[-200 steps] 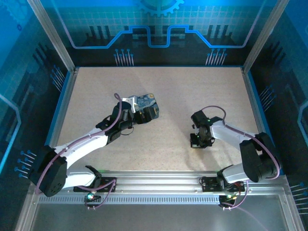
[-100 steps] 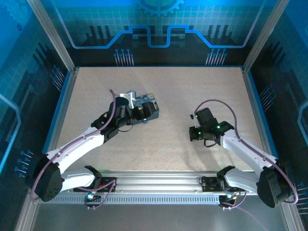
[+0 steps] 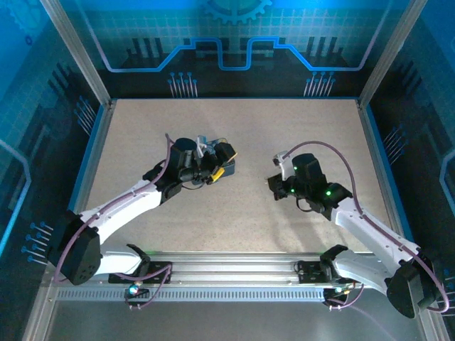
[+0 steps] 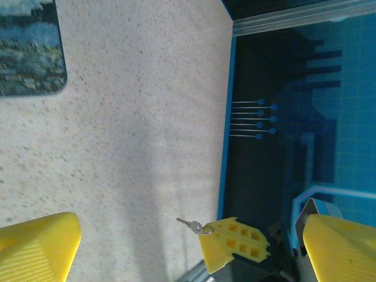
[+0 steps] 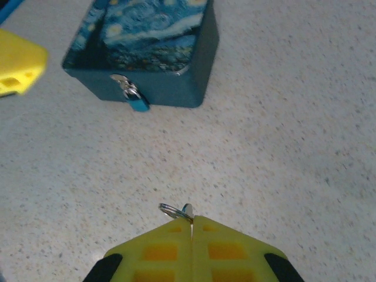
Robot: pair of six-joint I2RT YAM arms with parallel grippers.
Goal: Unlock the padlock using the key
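The small bluish padlock (image 5: 136, 98) hangs on the front wall of the starry-night tin (image 5: 147, 35), close to the table. My right gripper (image 5: 191, 218) is shut on the key (image 5: 187, 209), whose ring sticks out to the left of the tips. In the left wrist view the key (image 4: 189, 224) pokes from the right gripper's yellow fingers (image 4: 235, 241). My left gripper (image 3: 219, 165) hovers over the tin, open, its yellow fingers (image 4: 35, 247) wide apart with nothing between them. The right gripper (image 3: 274, 183) is a short way right of the tin.
A corner of the tin (image 4: 29, 47) shows at the top left of the left wrist view. In the right wrist view one yellow finger of the left gripper (image 5: 17, 64) sits left of the tin. Bare speckled table (image 3: 242, 227) lies between the arms; a blue rim (image 3: 366, 135) bounds it.
The right arm has swung up and left, bringing the key toward the tin. The left gripper has turned and shifted over the tin, covering most of it from above.
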